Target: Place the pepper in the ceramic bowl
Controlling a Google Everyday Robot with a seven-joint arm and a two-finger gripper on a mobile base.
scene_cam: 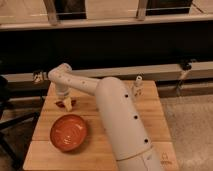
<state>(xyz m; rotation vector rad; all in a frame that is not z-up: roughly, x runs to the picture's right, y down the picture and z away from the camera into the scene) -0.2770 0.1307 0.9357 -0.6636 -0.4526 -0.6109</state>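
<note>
The gripper (65, 103) points down at the table (150, 115) just behind the bowl (69, 132). The pepper (60, 104) shows red right at its tip, outside the bowl, beyond the far rim. Whether the gripper clasps it, I cannot tell.

Glossy ceramic bowl (69, 132), matt wooden table (150, 115), smooth gripper (65, 103) just beyond bowl

No legible text or labels; claw (65, 102) over table (150, 116) left.

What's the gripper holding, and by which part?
Cannot tell. The gripper is down at the pepper, just beyond the ceramic bowl; any hold is hidden.
</note>
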